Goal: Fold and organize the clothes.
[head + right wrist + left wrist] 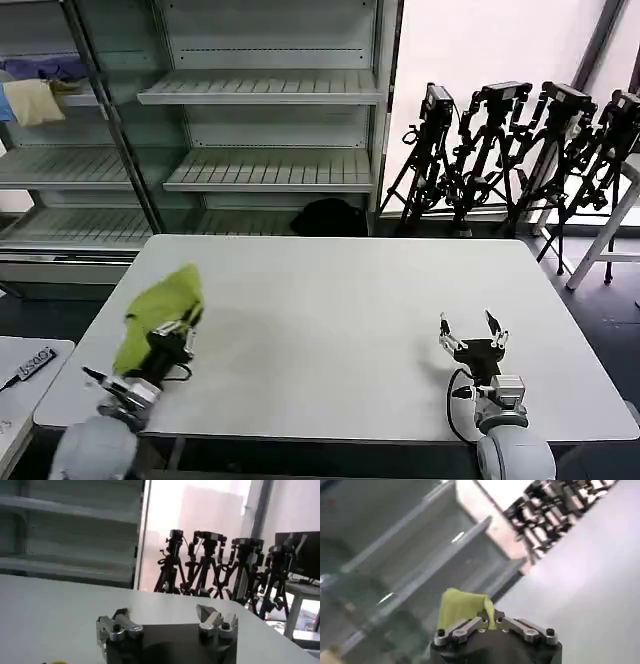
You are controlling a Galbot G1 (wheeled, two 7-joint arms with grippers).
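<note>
Head view: the left gripper [176,335] is closed on the lime T-shirt [160,312], bunched above and around it over the white table [340,320]. The right gripper [472,332] is wide open and holds nothing.

The left gripper [180,325] is raised at an angle above the near left part of the white rectangular table [330,330], its jaws closed on a bunched fold of the lime yellow-green soft fabric T-shirt [160,305]. The right gripper [472,332] sits low over the table's near right edge, pointing forward, fingers [116,625] spread apart and holding nothing.
</note>
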